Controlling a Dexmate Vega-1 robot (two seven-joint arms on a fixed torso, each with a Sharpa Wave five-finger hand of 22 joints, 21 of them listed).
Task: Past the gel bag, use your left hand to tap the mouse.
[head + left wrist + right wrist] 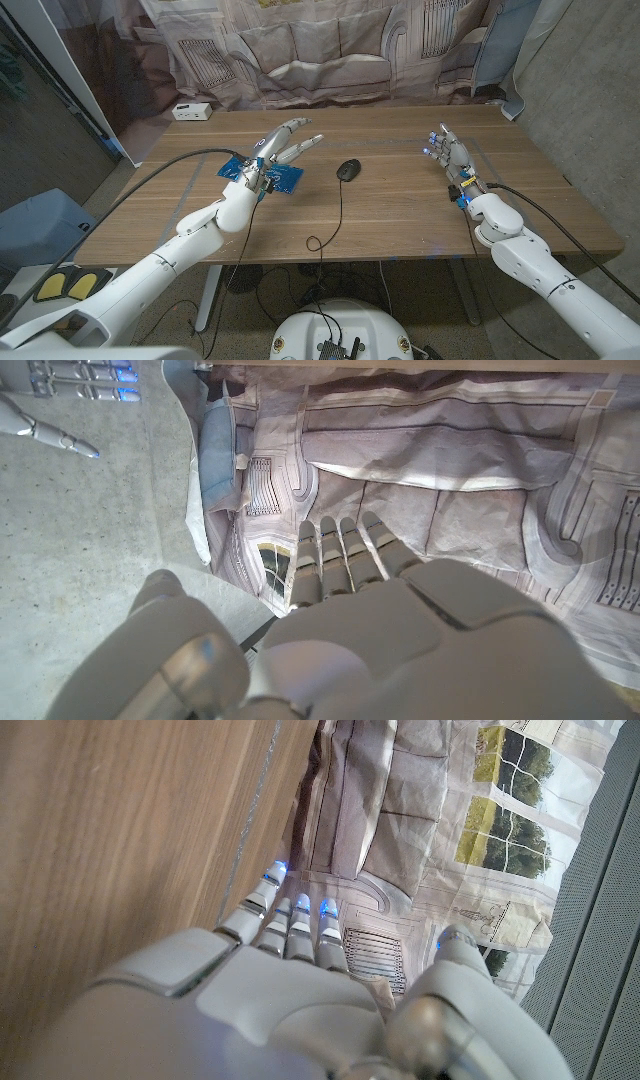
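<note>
Wooden counter [400, 215] carries a black corded mouse [347, 170] near its centre, just right of the blue gel bag [262, 176]. Your left robot hand [285, 145] hovers above the gel bag, released, fingers extended toward the mouse. Your right robot hand [447, 150] stands at the right, released, holding nothing. Expect a light, rigid, smooth shell; tap its top surface gently, since it may slide.

- The mouse [347, 170] is black and oval. It lies flat on the wooden table, near the middle, and its thin black cable runs toward the near edge.
- The gel bag [262, 175] is blue and flat. It lies to the left of the mouse, apart from it.
</note>
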